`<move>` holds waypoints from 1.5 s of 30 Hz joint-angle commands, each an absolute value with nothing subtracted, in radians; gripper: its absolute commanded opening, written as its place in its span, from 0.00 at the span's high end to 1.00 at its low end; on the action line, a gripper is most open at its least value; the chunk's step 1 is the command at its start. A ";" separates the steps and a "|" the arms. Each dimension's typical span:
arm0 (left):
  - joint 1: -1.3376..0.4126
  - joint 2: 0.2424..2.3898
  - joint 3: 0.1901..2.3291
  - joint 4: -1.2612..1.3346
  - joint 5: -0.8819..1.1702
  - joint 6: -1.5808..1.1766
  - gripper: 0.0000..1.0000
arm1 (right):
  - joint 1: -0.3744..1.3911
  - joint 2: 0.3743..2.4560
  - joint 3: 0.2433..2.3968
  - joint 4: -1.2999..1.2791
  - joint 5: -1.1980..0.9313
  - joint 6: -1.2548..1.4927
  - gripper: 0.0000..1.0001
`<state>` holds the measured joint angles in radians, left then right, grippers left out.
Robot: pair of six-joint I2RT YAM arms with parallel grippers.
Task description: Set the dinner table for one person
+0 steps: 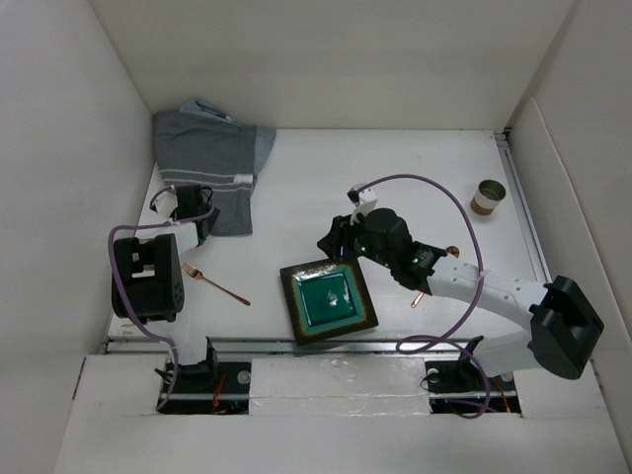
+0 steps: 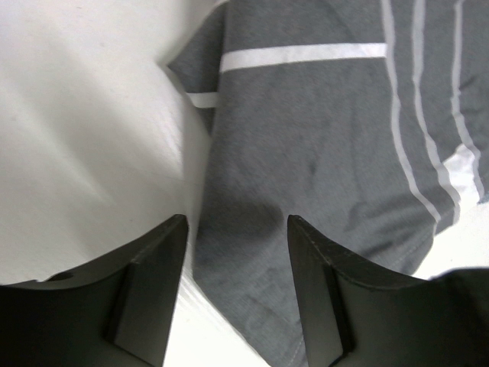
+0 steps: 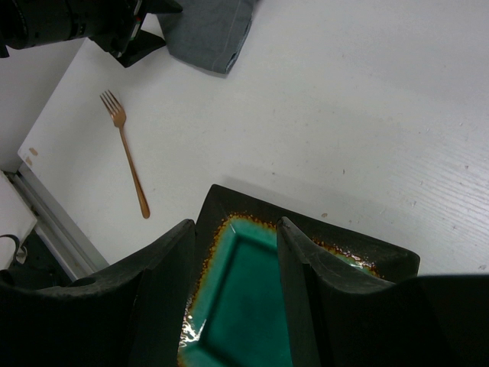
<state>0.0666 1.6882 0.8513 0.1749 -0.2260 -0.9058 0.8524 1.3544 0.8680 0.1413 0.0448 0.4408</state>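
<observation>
While beneath parted fingers (image 3: 162, 287), dinner table (image 3: 367, 115).

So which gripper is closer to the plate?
Right. The right gripper is open over the plate's far edge; the left gripper is away over the grey cloth.

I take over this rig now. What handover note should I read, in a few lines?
Left gripper: open, over an edge of the grey cloth.
Right gripper: open, above the far rim of the green plate.
Fork lies left of the plate; cup stands far right on the dinner table.
Nothing is held. To do: gather everything into one place setting.
</observation>
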 commanded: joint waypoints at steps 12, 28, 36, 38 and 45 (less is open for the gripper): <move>-0.040 1.766 0.917 0.186 -0.123 -0.822 1.00 | 0.853 1.373 0.945 0.144 0.153 0.460 0.49; -0.350 1.859 1.111 0.158 -0.090 -0.735 0.84 | 0.575 1.595 1.018 0.129 0.121 0.497 0.45; -0.350 1.655 0.939 0.229 -0.189 -0.750 0.51 | 0.546 1.871 1.207 0.161 -0.036 0.601 0.44; -0.350 1.576 0.867 0.267 -0.213 -0.770 0.52 | 0.546 1.937 1.253 0.176 -0.046 0.650 0.43; -0.350 1.413 0.652 0.365 -0.276 -0.845 0.59 | 0.580 2.061 1.376 0.152 0.098 0.819 0.46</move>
